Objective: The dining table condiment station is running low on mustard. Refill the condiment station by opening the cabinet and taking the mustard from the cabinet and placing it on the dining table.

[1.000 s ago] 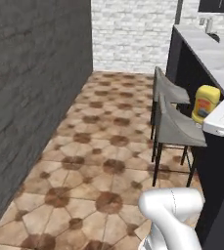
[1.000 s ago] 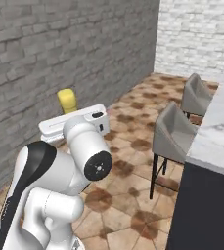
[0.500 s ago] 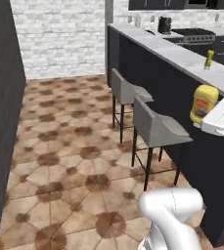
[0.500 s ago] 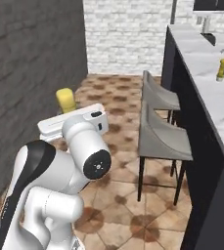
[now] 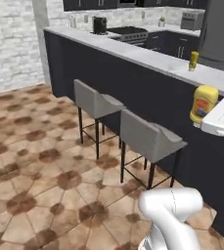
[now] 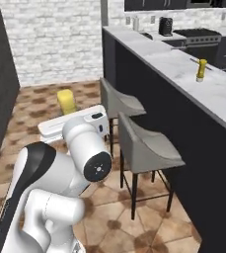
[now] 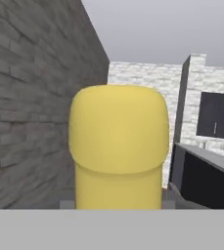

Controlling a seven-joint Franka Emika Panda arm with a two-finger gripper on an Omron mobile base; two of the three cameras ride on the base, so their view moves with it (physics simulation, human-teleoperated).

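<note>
Beside the dining table [image 5: 147, 58], the hand [image 5: 207, 119] is carrying the mustard [image 5: 203, 104], its fingers partly closed around the bottle's lower half while the cap points downward. Fetching from storage looks finished; placing is what is remaining. A duller yellowish bottle [image 6: 201, 69] is already standing on the marble tabletop, and two grey stools [image 5: 151, 139] are lining its dark front. The mustard is hanging off the tabletop's edge, not yet over it.

Glossy yellow plastic mustard [image 5: 204, 103]

Yellow mustard [image 5: 204, 103] cap down, off the marble dining table [image 5: 157, 58].
</note>
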